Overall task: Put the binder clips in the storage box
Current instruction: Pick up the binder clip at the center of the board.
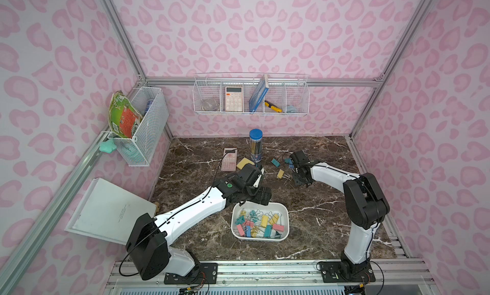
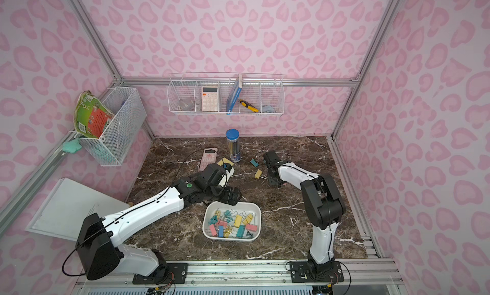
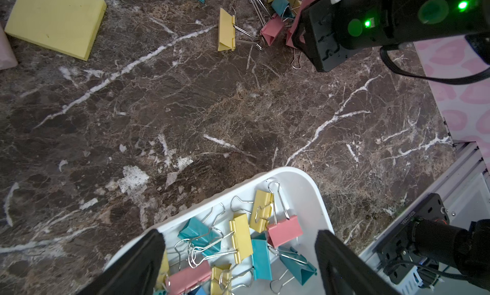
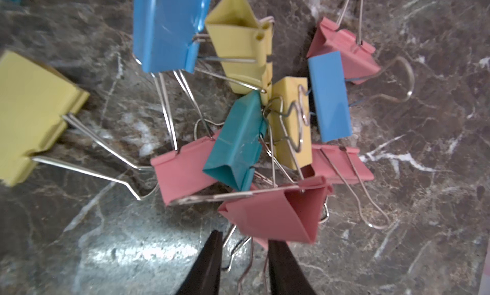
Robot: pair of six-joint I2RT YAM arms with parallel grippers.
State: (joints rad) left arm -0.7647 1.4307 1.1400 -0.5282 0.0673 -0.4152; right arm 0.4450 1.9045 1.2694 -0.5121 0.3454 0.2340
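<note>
Binder clips (image 1: 261,222) first: where did they lie?
— Many lay heaped in the storage box (image 1: 287,222), pink, yellow, blue and teal. A tangled pile (image 4: 238,140) sat on the marble table (image 1: 318,227) beyond the box, under the right arm. A teal clip (image 1: 275,162) and a yellow clip (image 1: 280,173) lay loose beside it.

And the grippers?
— The left gripper (image 3: 240,234) hung over a corner of the box, jaws wide apart, nothing between them. The right gripper (image 4: 245,239) was down at the pile, jaws narrow, with thin wire handles between them and a pink clip (image 4: 273,214) just beyond. Whether they pinched the wire, I could not tell.

Any writing to read?
— None legible. The green and orange packet (image 1: 123,117) in the side wire basket (image 1: 148,126) carried print. The blue-capped pencil tube (image 1: 256,145) had a label at its foot, and the white board (image 1: 108,211) a small line. All were too small to make out.
</note>
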